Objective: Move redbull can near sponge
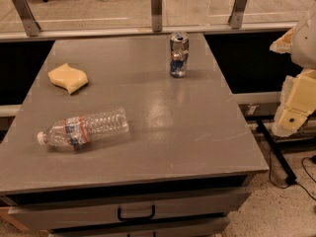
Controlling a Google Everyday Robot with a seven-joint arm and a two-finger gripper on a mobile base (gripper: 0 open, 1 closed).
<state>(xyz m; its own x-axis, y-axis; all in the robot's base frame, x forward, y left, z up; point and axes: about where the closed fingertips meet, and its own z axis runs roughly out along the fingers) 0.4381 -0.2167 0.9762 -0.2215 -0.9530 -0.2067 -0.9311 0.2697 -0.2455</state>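
The redbull can [178, 54] stands upright at the far middle-right of the grey table [163, 132]; it is slim and silver with blue and red markings. The sponge [68, 77], a flat pale yellow pad with wavy edges, lies at the far left of the table, well apart from the can. My gripper [295, 106] is at the right edge of the view, cream-coloured, beside the table and off its top, to the right of the can and lower in the view. It holds nothing that I can see.
A clear plastic water bottle [83, 129] lies on its side at the front left of the table. A drawer with a black handle [136, 214] is under the front edge. A glass railing with metal posts [156, 9] runs behind the table. Cables [284, 169] lie on the floor at right.
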